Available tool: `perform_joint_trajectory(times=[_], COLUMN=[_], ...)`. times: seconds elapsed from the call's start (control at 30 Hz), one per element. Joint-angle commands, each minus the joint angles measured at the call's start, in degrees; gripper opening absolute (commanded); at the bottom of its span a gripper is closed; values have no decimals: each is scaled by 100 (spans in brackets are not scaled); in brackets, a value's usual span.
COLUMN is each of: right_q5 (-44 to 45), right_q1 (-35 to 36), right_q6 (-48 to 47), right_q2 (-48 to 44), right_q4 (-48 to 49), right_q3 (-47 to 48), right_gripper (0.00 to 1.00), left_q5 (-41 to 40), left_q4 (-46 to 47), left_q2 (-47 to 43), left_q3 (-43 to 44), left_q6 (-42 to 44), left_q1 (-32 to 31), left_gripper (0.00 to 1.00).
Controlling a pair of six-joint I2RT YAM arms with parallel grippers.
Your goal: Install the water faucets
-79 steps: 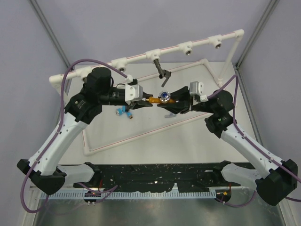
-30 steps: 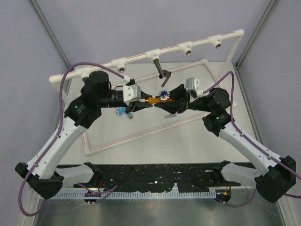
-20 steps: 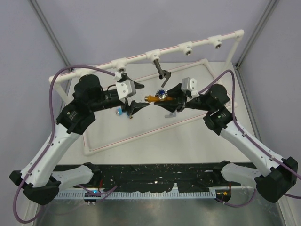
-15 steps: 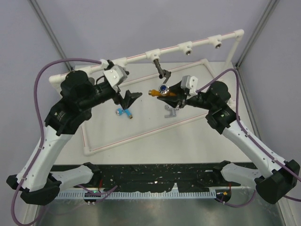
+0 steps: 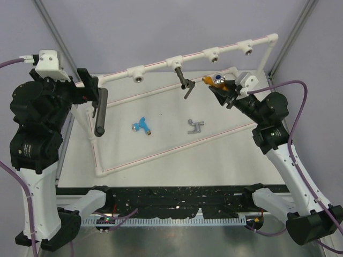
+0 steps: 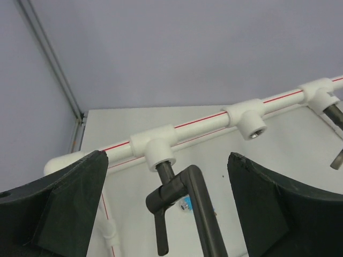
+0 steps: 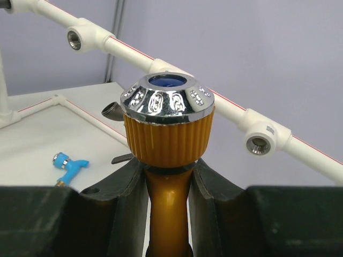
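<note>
Table (image 5: 225, 155): blue faucet (image 5: 141, 126), silver faucet (image 5: 196, 126); orange faucet (image 5: 210, 80) in R gripper (image 5: 220, 90)

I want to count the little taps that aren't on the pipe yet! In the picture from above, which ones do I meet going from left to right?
blue faucet → silver-grey faucet → orange-gold faucet, held up in the right gripper

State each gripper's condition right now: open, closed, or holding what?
Left gripper: open, holding nothing.
Right gripper: closed on the orange-gold faucet.
</note>
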Motion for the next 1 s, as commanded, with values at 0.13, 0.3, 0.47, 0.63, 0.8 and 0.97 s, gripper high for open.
perform_joint_trajectory(times=[0.13,0.3,0.47,0.63,0.8,0.97], right_q5=[584,812,962,1120,1024,805], right_q1=[-515,-708,-805,-805,-805,-797], right_q6=[-335,-783,-1363,-1724,-1785,-1742], right_q2=[50,463,639,631,630,631], right_q4=[528,546,397,352,422,625], right_q3=[289,614,790,747,711,702], right_gripper=[5,5,5,5,5,5], left_q5=[-319,-750,-1347,-2409,-2923,-2369], left_q4=[-231,-178,-169,76,1656,3940], left_q2=[-72,-318,-634,-1161,-2110,-2568], left_q3=[-390,-803,-1339,-2147,-4140,-6233], left_q6=[-772,-518,-219,-70,248,20], left_q1=[1136,1918,1999,2052,2060,2139], left_gripper=[97,97,98,98,99,97])
